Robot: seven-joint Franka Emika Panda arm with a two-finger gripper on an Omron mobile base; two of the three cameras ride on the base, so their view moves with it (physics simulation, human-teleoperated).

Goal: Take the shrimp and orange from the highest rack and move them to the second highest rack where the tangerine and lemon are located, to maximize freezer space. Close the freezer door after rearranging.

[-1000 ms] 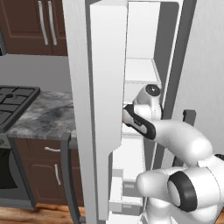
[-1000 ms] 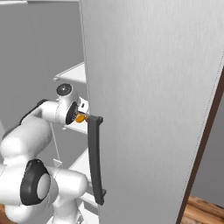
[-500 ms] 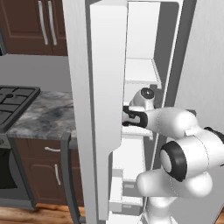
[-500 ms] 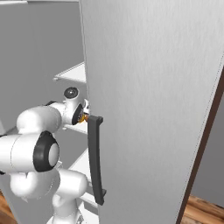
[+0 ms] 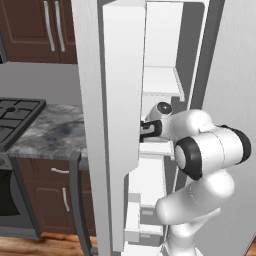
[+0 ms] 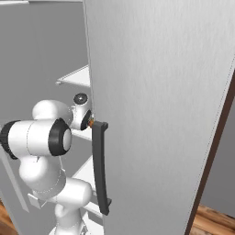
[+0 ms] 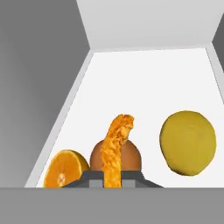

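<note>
Since the earlier frames the arm has folded in closer to the freezer, its big dark-ringed joint now swung up beside the wrist, and the end effector (image 5: 145, 129) has pushed further in behind the edge of the open freezer door (image 5: 117, 125). In the hand view the shrimp (image 7: 114, 153) stands upright between the finger tips, so the end effector is clenched on the shrimp and carrying it. A speck of orange shows at the end effector (image 6: 90, 122) in the right base view, just behind the dark door handle (image 6: 101, 167).

Directly beyond the shrimp, partly hidden by it, sits a rounded brownish-orange fruit, the tangerine (image 7: 129, 157). To the left of the end effector lies a cut orange (image 7: 65, 168) with its flesh facing the camera. To the right and a little apart rests the yellow lemon (image 7: 188, 142). All three lie on the white rack (image 7: 144, 83), which runs back to the freezer's rear wall.

Outside the freezer, left of the door, a grey marbled surface (image 5: 47, 132) sits over dark wooden cabinets (image 5: 47, 205).
</note>
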